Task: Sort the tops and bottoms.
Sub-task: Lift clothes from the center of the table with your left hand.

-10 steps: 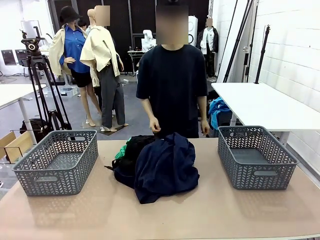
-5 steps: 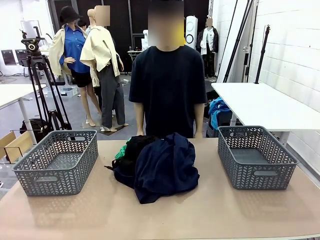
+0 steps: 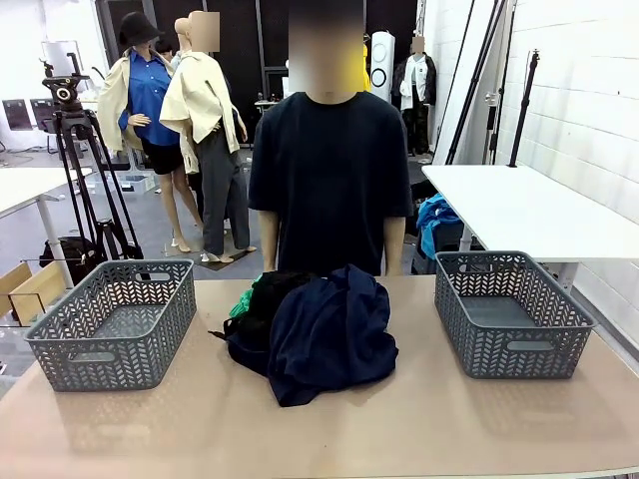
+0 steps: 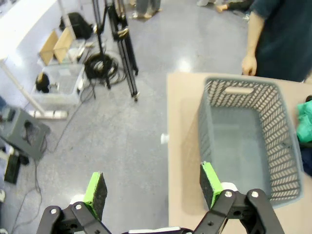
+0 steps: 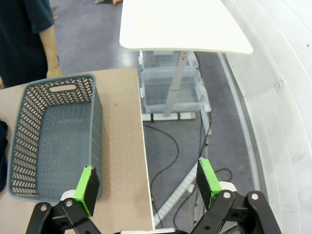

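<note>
While the left tool point(image 4: 152, 187) hangs above the left end of the tabletop point(image 4: 183, 146), its green pads stand wide apart with nothing between them; in its wrist view one pad shows against the floor and the other against the near corner of the left basket point(image 4: 243, 131). At the opposite end the right tool point(image 5: 147, 184) is likewise spread and holds nothing, one pad showing against the near wall of the right basket point(image 5: 53, 136) and the other against the floor beyond the tabletop's edge.

Seen from the front, the near part of the tabletop point(image 3: 319, 429) is bare wood colour. Farther in, the tops and bottoms lie in one heap at the middle, between the two grey baskets and apart from both. The navy garments point(image 3: 334, 334) make up the front and right of the heap. The black garment point(image 3: 275, 289) sits at its back left, and the green garment point(image 3: 243, 299) pokes out at the far left edge.

The person point(image 3: 329, 180) stands at the far side just behind the heap, arms hanging straight down. One hand point(image 4: 249, 63) shows near the far end of the left basket, the other hand point(image 5: 53, 73) near the far end of the right basket. Behind, a tripod point(image 3: 85, 170) stands on the floor at the left, and a separate white tabletop point(image 3: 529, 205) at the right.
</note>
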`<state>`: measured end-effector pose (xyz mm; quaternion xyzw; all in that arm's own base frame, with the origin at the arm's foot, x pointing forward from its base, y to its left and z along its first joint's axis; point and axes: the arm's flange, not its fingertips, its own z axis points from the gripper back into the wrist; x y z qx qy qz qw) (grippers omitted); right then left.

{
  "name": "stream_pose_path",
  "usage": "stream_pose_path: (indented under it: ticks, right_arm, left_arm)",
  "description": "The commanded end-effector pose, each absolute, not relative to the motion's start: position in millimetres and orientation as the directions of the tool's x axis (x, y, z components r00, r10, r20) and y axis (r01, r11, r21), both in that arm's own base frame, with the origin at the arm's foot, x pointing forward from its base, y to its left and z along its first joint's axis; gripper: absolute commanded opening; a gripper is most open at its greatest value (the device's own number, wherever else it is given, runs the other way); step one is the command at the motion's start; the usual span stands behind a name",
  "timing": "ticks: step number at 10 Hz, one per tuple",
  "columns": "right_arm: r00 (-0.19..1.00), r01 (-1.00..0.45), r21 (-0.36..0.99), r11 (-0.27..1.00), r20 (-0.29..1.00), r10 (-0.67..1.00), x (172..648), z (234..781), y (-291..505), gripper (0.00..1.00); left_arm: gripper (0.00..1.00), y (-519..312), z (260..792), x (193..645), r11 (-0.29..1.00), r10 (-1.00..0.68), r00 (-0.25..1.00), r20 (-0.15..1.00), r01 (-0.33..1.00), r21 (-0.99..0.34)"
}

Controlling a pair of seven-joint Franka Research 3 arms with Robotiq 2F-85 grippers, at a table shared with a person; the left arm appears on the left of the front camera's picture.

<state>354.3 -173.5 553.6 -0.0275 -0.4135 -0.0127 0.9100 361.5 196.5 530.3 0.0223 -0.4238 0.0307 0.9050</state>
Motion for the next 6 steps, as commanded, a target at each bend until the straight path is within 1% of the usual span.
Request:
stream_pose_path:
  ticks: [1, 2, 3, 4, 5, 6]
  right_arm:
    - [0.658, 0.046, -0.036, 0.998, 0.753, -0.003, 354.6, 552.7, -174.4, 1.00]
    - [0.658, 0.046, -0.036, 0.998, 0.753, -0.003, 354.6, 552.7, -174.4, 1.00]
    - [0.658, 0.046, -0.036, 0.998, 0.753, -0.003, 354.6, 552.7, -174.4, 1.00]
    - [0.658, 0.046, -0.036, 0.998, 0.753, -0.003, 354.6, 552.7, -174.4, 1.00]
    - [0.658, 0.046, -0.036, 0.998, 0.753, -0.003, 354.6, 552.7, -174.4, 1.00]
    - [0.658, 0.046, -0.036, 0.998, 0.753, -0.003, 354.6, 552.7, -174.4, 1.00]
  left_arm:
    - [1.00, 183.7, 566.2, 364.9, 1.000, -0.003, 0.551, 0.835, 0.016, -0.007]
    - [1.00, 173.3, 585.3, 367.6, 0.994, -0.043, 0.543, 0.839, 0.108, -0.018]
    - [1.00, 148.6, 599.8, 371.4, 0.983, -0.109, 0.511, 0.852, 0.182, 0.017]
    - [1.00, 117.9, 610.9, 373.6, 0.965, -0.179, 0.491, 0.853, 0.255, 0.056]
    - [1.00, 82.1, 618.3, 376.0, 0.931, -0.256, 0.474, 0.843, 0.356, 0.082]
    - [1.00, 44.7, 620.2, 377.2, 0.895, -0.308, 0.458, 0.834, 0.436, 0.092]
